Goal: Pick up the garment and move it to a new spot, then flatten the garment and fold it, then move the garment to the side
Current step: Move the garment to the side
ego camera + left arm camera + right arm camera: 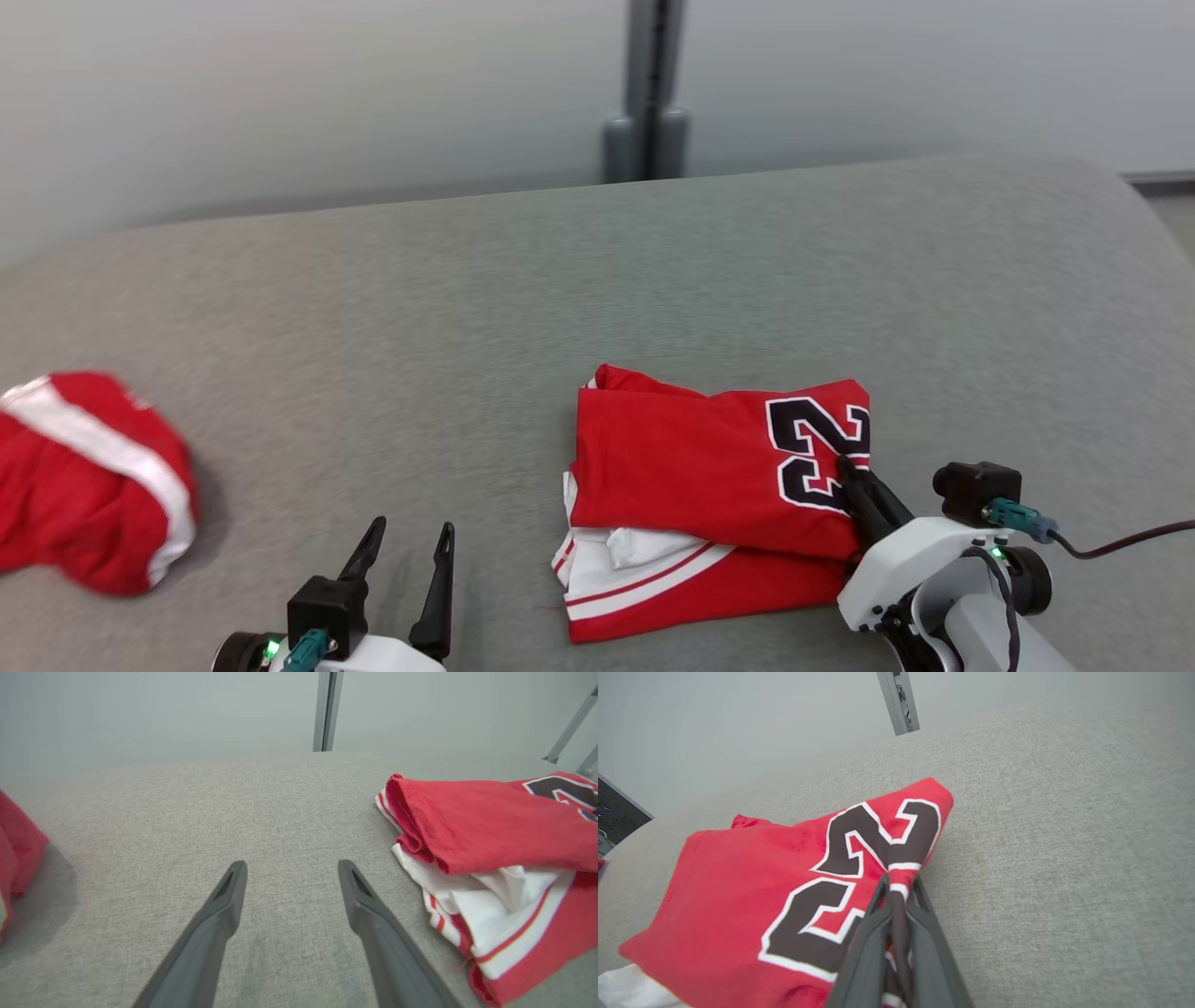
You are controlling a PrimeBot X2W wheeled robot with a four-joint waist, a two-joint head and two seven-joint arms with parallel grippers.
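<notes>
folded red jersey [709, 467] lies on the grey fabric counter [467, 308], centre-right, just ahead of the robot. layers are stacked: the red panel with the black number print is on top, and white-and-red trim shows underneath at the near left corner. fold looks done, so the judged step is the move to the side.

right end effector [896, 884]: fingers pressed together on a pinch of the jersey's right edge, at the number print. a ridge of cloth stands between them in the right wrist view. an edge grip probably suits a drag or lift of the whole stack. cannot tell whether the lower layers are caught.

left end effector [414, 527]: fingers spread wide, holding nothing, over bare counter left of the jersey and apart from it. likely parked out of the way.

second red-and-white garment [84, 476] sits bunched at far left, well apart. risk: a one-sided pull may open the fold.
</notes>
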